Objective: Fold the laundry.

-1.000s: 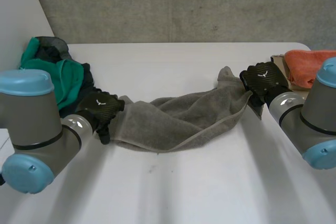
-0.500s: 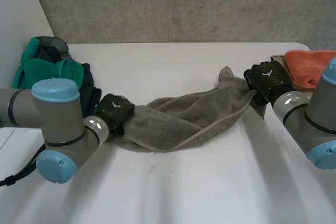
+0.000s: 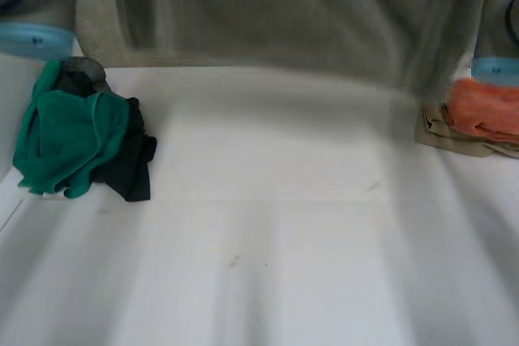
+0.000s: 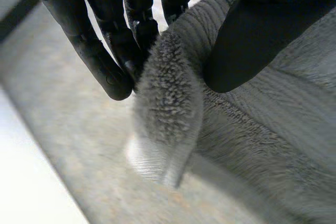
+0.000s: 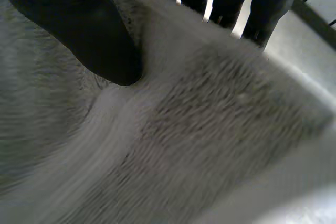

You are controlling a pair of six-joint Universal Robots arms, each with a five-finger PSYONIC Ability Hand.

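The grey towel [image 3: 268,14] hangs stretched in the air across the far side of the white table [image 3: 268,232], its lower edge well above the tabletop. In the left wrist view my left hand [image 4: 100,35] pinches a fuzzy corner of the towel [image 4: 173,93] between thumb and fingers. In the right wrist view my right hand [image 5: 79,19] pinches the towel [image 5: 210,129] at its edge, thumb pressed on top and fingers behind. My left arm [image 3: 36,38] and right arm [image 3: 495,70] are raised at the towel's two ends.
A heap of green cloth [image 3: 69,139] with a black garment [image 3: 130,164] lies at the table's left. An orange cloth [image 3: 486,111] sits on a folded beige cloth [image 3: 450,131] at the right edge.
My left hand closed on the towel's left end. Both arms then lifted the towel off the table, and it now hangs spread between them.
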